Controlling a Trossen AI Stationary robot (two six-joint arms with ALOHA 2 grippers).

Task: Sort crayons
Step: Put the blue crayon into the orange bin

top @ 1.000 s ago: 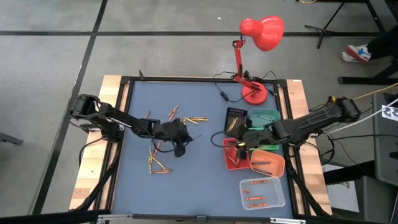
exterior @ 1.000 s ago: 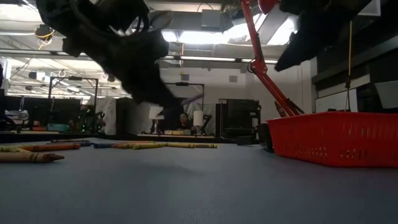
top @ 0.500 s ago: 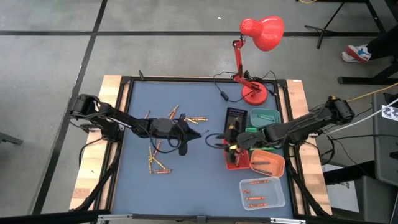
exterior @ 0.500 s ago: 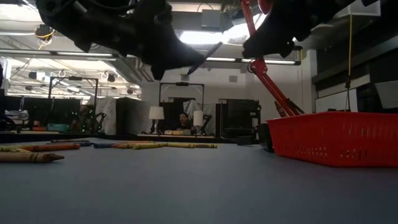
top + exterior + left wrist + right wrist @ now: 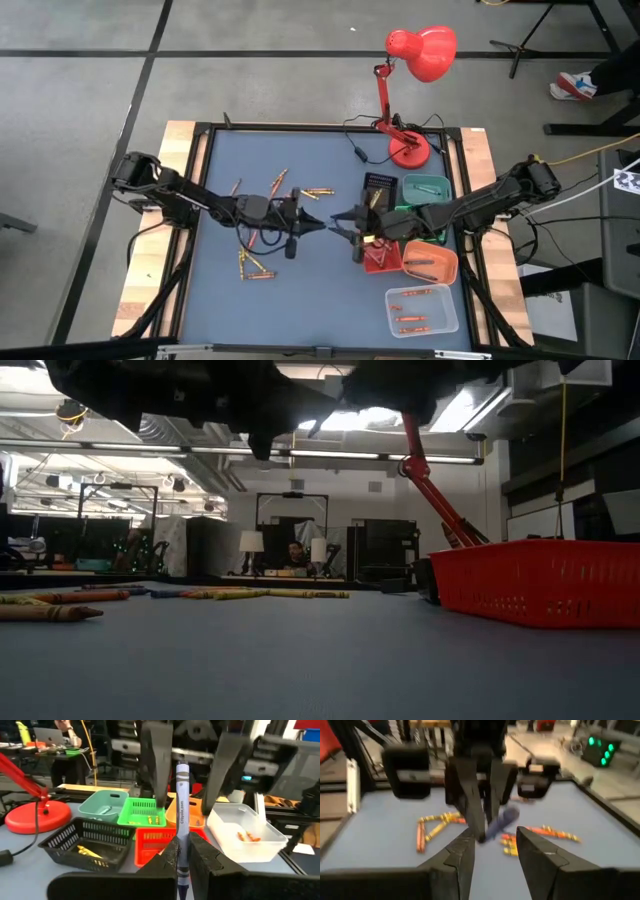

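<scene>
My left gripper [image 5: 318, 223] is shut on a blue-violet crayon [image 5: 181, 805] high over the table's middle. My right gripper [image 5: 338, 222] faces it from the right, open. Its two fingers [image 5: 152, 770] stand on either side of the crayon's free end without touching it. From the right wrist the crayon [image 5: 501, 822] points at me between the left fingers. Loose crayons, orange, red and yellow, lie flat on the blue mat [image 5: 255, 258] [image 5: 316, 190] [image 5: 50, 610]. My left gripper pinches the crayon's rear part [image 5: 182, 865] between its two fingers. The fingers are level and point toward the table's right. The crayon lies along them and sticks out forward past the tips, lifted clear of the table.
Small trays stand at the right: black [image 5: 378, 188], teal [image 5: 425, 187], green [image 5: 412, 212], red [image 5: 380, 258], orange [image 5: 432, 262] and a clear one [image 5: 422, 310] with orange crayons. A red desk lamp [image 5: 410, 150] stands at the far right.
My left gripper has risen, tipped from pointing down to level, and gone toward the table's right with the crayon. My right gripper has left the red tray, tipped up to near level and gone toward the left, so the two now meet tip to tip.
</scene>
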